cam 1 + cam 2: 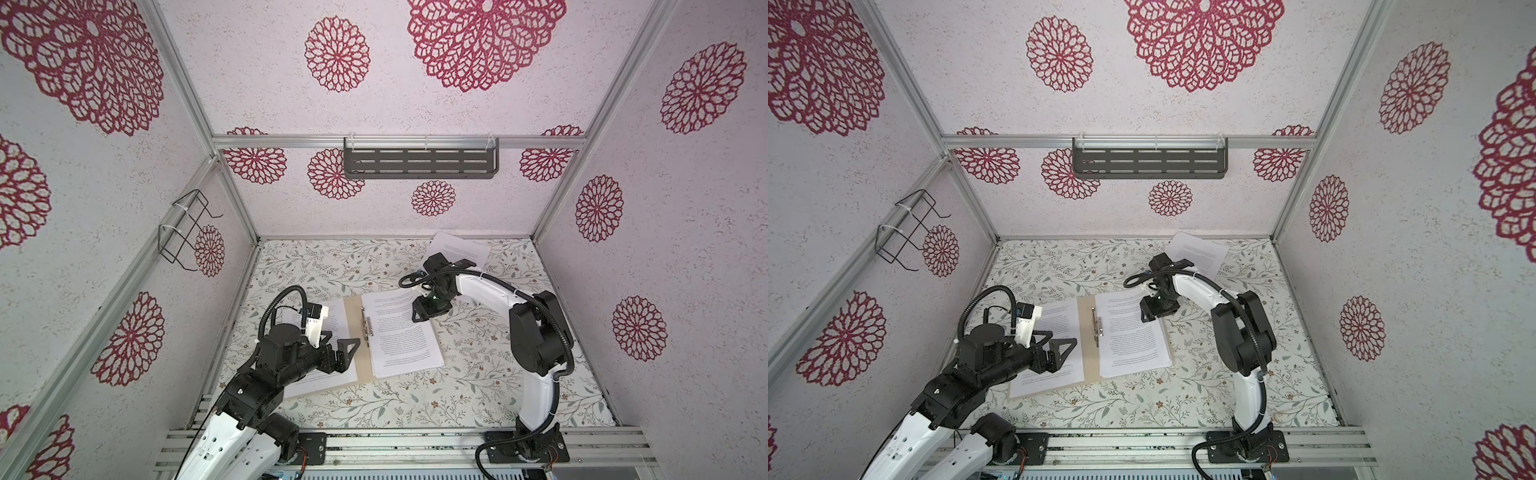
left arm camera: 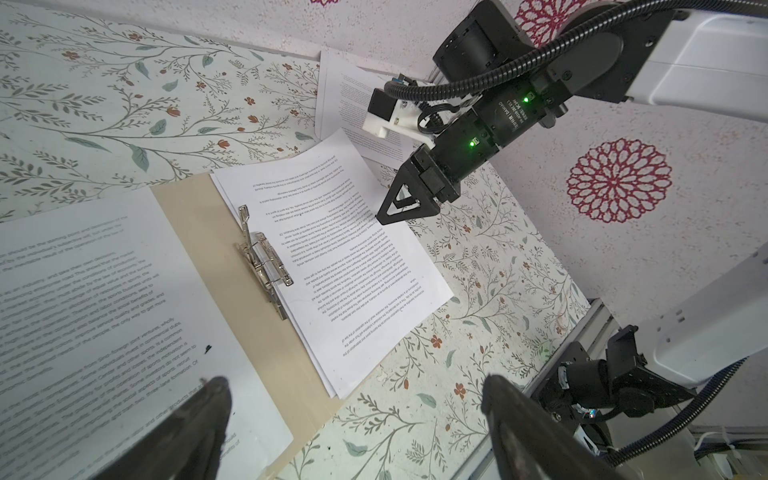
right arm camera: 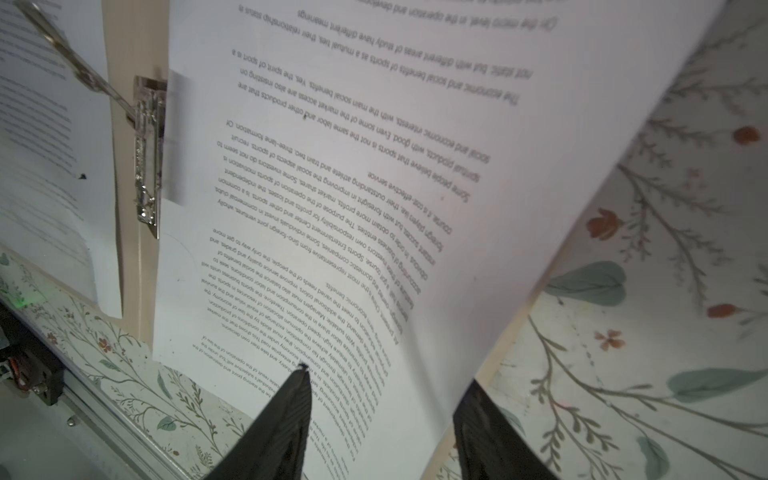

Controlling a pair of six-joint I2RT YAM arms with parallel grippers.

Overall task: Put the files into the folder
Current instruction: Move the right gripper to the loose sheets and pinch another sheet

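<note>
Right gripper point(image 3: 386, 374) fingers parted, pinching nothing; files point(image 3: 374, 166) stack edge just below them, on open folder point(image 3: 135, 41). Left gripper point(image 2: 355, 379) spread wide above another sheet point(image 2: 104, 291). Paper looks light, floppy, slippery: best pinched at free edge near corner

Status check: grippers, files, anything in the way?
Left gripper, right gripper open. Folder open, files on both halves; one sheet loose at back. Nothing blocking.
</note>
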